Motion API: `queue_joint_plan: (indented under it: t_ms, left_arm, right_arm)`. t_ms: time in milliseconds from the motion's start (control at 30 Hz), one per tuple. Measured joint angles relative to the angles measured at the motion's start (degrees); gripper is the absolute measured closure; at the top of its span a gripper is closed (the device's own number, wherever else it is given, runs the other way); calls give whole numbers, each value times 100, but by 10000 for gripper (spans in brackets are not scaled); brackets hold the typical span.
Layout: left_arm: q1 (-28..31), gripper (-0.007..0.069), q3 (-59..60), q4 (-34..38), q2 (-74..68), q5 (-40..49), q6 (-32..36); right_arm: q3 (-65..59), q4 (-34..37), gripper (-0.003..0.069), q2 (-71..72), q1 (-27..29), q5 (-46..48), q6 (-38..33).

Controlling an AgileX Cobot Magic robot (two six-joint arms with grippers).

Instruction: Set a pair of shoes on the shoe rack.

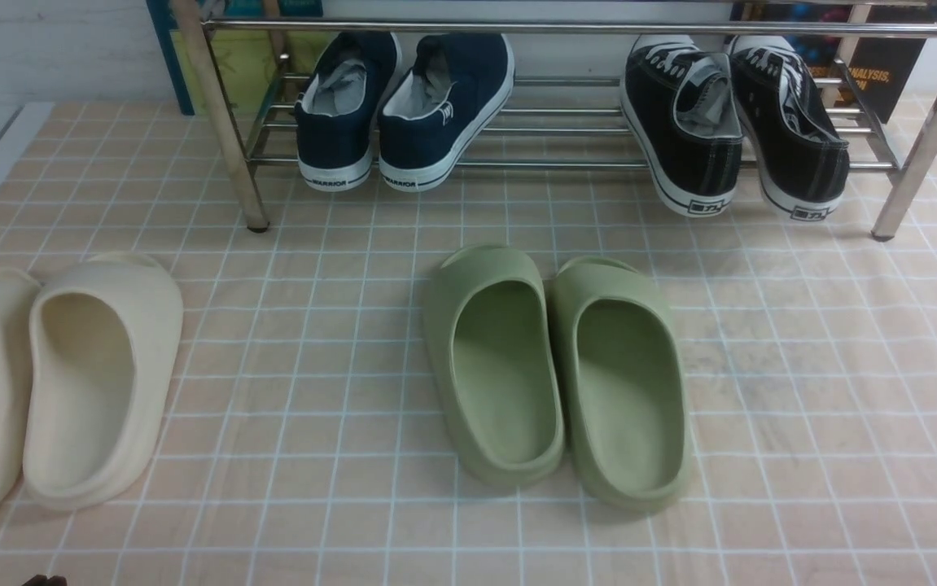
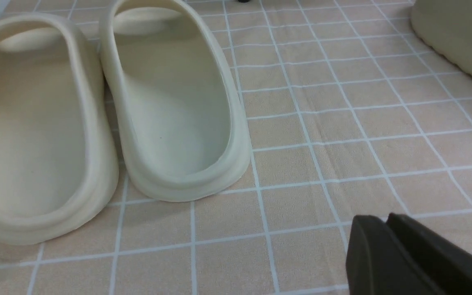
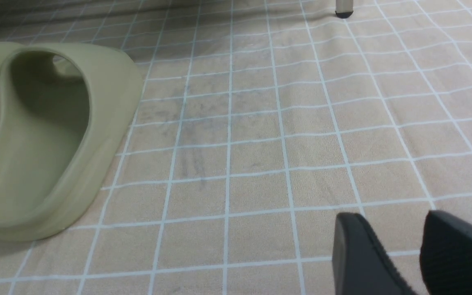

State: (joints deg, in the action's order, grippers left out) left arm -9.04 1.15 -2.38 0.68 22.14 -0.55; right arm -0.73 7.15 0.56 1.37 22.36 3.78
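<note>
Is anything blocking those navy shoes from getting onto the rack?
Nothing visible does: the navy shoes already sit on the shoe rack, left of the black sneakers. Both slipper pairs lie on the floor in front.

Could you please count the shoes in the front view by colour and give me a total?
Navy-blue canvas shoes, on the shoe rack: 2
Black lace-up sneakers, on the rack: 2
Green foam slippers, on the floor: 2
Cream foam slippers, on the floor: 2
Total: 8
</note>
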Motion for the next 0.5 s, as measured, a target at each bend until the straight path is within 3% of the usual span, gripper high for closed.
queue_joint_plan:
  t_ms: [500]
  left_arm:
    - [0, 566, 0, 0, 0, 0, -44]
  right_arm:
    - [0, 0, 419, 0, 0, 0, 0]
